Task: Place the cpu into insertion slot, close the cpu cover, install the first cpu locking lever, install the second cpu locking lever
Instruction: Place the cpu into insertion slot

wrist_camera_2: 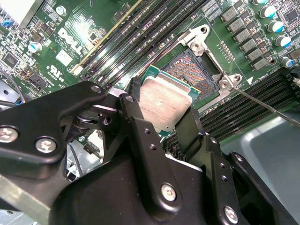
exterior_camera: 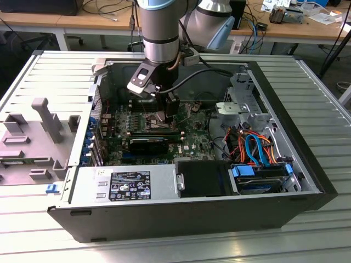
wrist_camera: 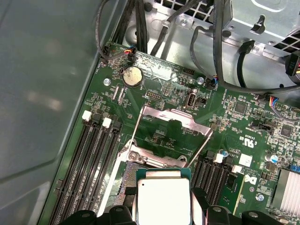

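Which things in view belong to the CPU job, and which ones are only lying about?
For the job: gripper holding the cpu, insertion slot, open cpu cover.
Just there: coin battery, memory slots, power supply, orange and blue cables.
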Tool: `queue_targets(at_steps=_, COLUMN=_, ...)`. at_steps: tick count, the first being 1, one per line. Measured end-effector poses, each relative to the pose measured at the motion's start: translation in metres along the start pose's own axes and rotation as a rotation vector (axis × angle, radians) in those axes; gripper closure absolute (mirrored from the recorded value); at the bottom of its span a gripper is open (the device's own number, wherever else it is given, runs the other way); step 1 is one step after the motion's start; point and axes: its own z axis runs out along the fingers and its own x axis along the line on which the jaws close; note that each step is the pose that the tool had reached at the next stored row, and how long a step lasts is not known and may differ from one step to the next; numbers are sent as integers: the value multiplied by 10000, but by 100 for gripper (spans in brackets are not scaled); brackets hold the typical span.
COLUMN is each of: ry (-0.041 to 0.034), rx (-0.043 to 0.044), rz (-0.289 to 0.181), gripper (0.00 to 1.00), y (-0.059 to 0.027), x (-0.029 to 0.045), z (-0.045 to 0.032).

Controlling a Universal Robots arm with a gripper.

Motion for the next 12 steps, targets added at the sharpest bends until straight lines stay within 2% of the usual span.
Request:
queue_targets(at_steps=5, ry=-3, rx=6, rz=67, gripper=46, y=0, x=0, z=0)
queue_targets(at_steps=8, ry=-19, rx=36, rz=416, gripper=46, y=0, x=0, z=0)
queue_targets(at_steps=12, ry=-30, rx=57, rz=660, gripper=46, y=0, x=0, z=1)
